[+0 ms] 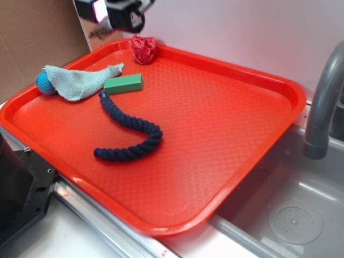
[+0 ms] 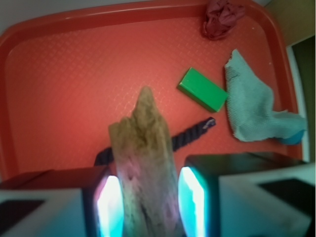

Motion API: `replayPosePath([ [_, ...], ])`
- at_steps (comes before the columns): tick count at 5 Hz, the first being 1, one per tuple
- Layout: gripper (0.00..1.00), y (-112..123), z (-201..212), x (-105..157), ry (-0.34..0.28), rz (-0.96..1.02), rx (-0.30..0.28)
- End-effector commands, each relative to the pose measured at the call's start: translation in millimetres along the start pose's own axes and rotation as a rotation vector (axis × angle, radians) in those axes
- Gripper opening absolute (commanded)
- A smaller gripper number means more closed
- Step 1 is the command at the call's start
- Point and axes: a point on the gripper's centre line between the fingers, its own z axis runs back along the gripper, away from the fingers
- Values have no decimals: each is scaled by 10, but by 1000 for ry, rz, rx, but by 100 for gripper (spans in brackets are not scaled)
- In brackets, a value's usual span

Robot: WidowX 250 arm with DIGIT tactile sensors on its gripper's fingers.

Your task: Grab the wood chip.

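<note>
Exterior view: red tray [image 1: 226, 161] holding a blue rope [image 1: 131, 134] at centre left, green block [image 1: 123, 84] above it, a pale cloth [image 1: 78, 81] over a blue ball [image 1: 43, 83] at far left, crumpled red cloth [image 1: 144, 48] at the top rim; gripper [image 1: 121, 13] partly cut off at the upper edge, grey faucet [image 1: 322, 102] at right. Wrist view: gripper [image 2: 148, 197] at the bottom of the frame clamped on the wood chip [image 2: 145, 163], which stands upright between the lit pads [image 2: 109, 205], its tapered tip pointing up over the rope [image 2: 190, 133]; block [image 2: 202, 90] and cloth [image 2: 252, 106] lie to the upper right.

The wood chip [image 2: 145, 163] was rough, tan and pointy, and it stood up between the gripper's [image 2: 150, 203] two pads.
</note>
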Motion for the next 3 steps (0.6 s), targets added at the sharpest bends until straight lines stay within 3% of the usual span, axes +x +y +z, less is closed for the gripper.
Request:
replayPosePath([
  [1,0,317,324,294,-15,-17,2],
  [2,0,362,334,382,-20,-4,2],
  [3,0,226,283,389,-28,-35,21],
])
